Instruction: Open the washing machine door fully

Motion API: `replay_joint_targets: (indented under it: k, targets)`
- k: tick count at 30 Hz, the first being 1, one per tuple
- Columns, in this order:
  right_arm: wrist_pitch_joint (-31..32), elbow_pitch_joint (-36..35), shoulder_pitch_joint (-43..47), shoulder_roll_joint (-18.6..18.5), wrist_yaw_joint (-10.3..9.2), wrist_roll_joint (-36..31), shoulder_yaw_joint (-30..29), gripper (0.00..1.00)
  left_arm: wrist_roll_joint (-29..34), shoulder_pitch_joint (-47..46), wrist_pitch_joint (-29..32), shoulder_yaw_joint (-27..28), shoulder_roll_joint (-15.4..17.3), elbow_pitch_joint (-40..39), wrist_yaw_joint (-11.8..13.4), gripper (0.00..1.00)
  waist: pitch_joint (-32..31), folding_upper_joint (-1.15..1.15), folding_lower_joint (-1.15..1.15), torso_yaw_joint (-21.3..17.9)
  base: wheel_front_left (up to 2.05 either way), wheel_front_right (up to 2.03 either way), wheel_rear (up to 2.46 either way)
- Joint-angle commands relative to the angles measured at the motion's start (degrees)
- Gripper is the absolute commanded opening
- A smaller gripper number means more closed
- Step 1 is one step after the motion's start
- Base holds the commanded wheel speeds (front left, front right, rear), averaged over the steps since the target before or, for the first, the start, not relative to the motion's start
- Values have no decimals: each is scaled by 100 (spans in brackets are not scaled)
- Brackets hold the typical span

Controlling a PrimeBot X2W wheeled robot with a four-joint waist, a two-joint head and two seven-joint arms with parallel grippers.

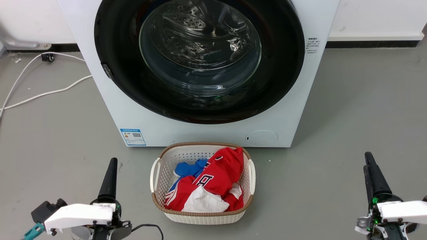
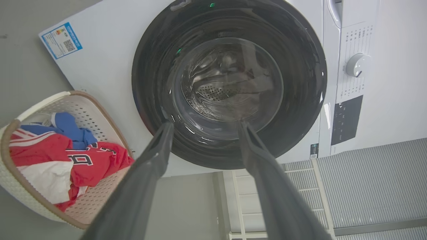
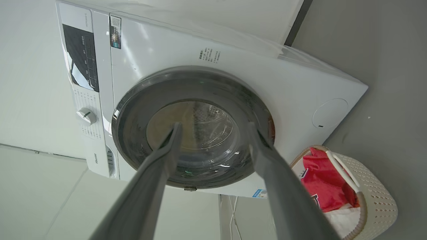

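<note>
White washing machine point(image 1: 186, 135) dead ahead, and the washing machine door point(image 1: 116, 66) sits shut, flush against its front, glass bowl facing me. A laundry basket point(image 1: 200, 216) of red, blue and white clothes point(image 1: 220, 173) stands on the floor just before it. My left claw point(image 2: 205, 125) is spread and empty, my right claw point(image 3: 214, 125) is spread too, and both are well apart from the door

The left gripper point(image 1: 112, 162) is at the lower left of the head view, with its long dark fingers pointing up and a white wrist part point(image 1: 80, 215) below them. The right gripper point(image 1: 368, 156) is at the lower right, pointing up the same way. In each wrist view, the two fingers point(image 2: 146, 173) are spread wide apart and hold nothing.
</note>
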Motion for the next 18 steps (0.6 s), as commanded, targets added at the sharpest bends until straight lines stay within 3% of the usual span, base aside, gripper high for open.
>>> replay_joint_targets:
  k: [1,18]
  targets:
    - [-68,-197,-48,-15,7,-281,14,100,253,-51,-57,-35,18,-180,49,100,4,0,0,0,0,0,0]
    - [-443,-864,185,-10,9,-2860,289,100,2592,73,-437,-547,107,-575,628,100,28,0,0,10,0,0,0]
